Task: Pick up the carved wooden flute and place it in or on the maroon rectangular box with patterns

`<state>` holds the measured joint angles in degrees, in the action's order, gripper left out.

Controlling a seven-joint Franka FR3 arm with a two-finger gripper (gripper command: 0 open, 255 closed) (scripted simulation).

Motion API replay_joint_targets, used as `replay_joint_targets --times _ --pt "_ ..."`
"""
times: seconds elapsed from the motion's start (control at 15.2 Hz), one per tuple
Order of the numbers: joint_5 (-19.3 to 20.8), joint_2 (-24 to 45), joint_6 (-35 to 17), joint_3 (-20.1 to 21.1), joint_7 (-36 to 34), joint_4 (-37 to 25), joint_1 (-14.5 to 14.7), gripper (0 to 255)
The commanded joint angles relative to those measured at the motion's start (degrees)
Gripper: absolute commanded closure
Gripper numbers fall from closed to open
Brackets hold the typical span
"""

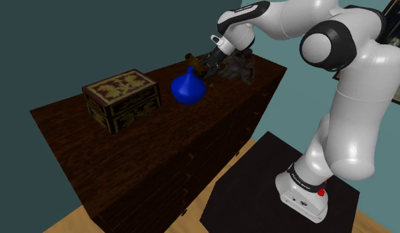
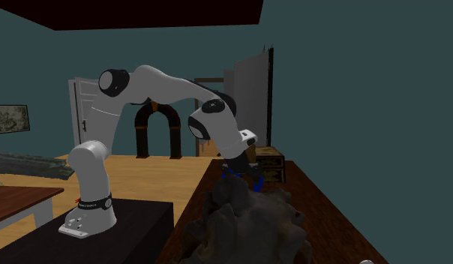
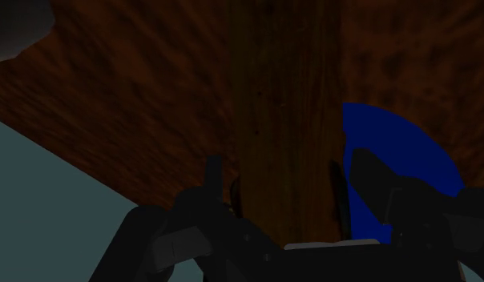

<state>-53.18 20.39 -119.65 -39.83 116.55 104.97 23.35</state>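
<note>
Dark maroon box (image 1: 120, 98) with pale gold patterns, vase (image 1: 188, 88) plain blue.

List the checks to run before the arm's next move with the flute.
1. Gripper lined up on the flute: ok.
2. Firm hold on the flute: cannot tell.
3. Clearance from the blue vase: not ok, it sits right beside the gripper.
4. Straight path to the patterned box: not ok, in the shoulder view the vase stands in between.
5. Box top free: ok.
</note>
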Motion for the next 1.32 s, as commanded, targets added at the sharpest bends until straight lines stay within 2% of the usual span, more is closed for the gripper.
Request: replay_joint_targets --times 0.0,0.53,1.25 --pt "0.0 0.0 0.0 0.0 0.0 0.0 0.0 255" --pt "0.0 0.0 0.0 0.0 0.0 0.0 0.0 255" --pt "4.8 -3.6 4.3 -1.7 -5.5 -3.5 1.0 255"
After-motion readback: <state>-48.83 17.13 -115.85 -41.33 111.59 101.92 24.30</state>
